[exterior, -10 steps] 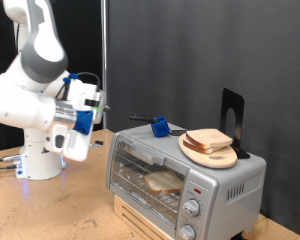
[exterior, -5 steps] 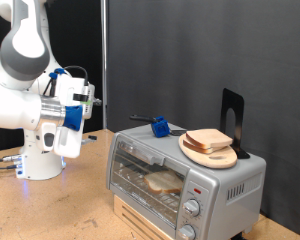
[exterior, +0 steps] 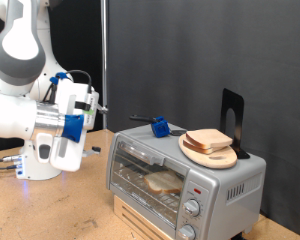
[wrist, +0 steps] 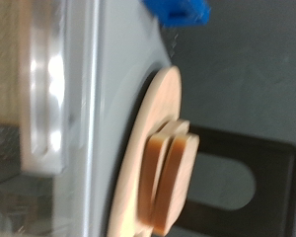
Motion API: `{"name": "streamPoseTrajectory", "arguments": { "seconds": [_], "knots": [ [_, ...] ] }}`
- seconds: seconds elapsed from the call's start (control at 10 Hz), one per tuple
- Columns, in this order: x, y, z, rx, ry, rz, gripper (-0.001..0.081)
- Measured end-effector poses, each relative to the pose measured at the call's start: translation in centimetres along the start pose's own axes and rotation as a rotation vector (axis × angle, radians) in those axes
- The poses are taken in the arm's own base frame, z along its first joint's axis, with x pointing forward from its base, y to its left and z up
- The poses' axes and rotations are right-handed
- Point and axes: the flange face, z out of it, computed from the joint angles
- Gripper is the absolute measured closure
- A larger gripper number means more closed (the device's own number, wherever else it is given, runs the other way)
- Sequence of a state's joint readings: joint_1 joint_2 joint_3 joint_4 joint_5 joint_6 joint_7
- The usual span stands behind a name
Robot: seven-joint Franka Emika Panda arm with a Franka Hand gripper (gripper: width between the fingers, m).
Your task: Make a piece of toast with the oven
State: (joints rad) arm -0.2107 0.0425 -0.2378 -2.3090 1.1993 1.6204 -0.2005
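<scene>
The silver oven (exterior: 225, 178) stands at the exterior view's right, its glass door shut. The piece of toast (exterior: 162, 181) lies inside on the wire rack, seen through the glass. My gripper (exterior: 95, 104) hangs in the air to the exterior view's left of the oven, apart from it and touching nothing. Nothing shows between its fingers. The wrist view shows no fingers, only the oven's top (wrist: 109, 89) and glass front (wrist: 44, 89) from the side and the things on top.
A round wooden board (exterior: 218, 156) with piled bread slices (exterior: 209, 140) lies on the oven's top; it also shows in the wrist view (wrist: 148, 138). A blue object (exterior: 160, 127) and a black stand (exterior: 231, 112) sit there too. The oven rests on a wooden crate (exterior: 140, 215).
The arm has moved a little, still to the exterior view's left of the oven. The oven, toast and board have not moved.
</scene>
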Motion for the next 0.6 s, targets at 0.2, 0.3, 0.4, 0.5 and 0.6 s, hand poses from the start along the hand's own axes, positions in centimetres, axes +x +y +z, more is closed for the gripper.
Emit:
{"name": "streamPoseTrajectory", "arguments": {
  "seconds": [0.2, 0.3, 0.4, 0.5, 0.6],
  "knots": [
    [2.2, -1.3, 0.8, -0.023, 0.028, 0.002, -0.0002],
    [3.5, -2.1, 1.2, -0.012, 0.066, -0.003, -0.0002],
    [4.5, -2.4, 1.7, -0.008, 0.088, -0.004, -0.0002],
    [4.4, -2.3, 1.7, -0.009, 0.081, -0.003, -0.0002],
    [3.8, -2.1, 1.7, -0.019, 0.012, -0.002, -0.0002]
  ]
}}
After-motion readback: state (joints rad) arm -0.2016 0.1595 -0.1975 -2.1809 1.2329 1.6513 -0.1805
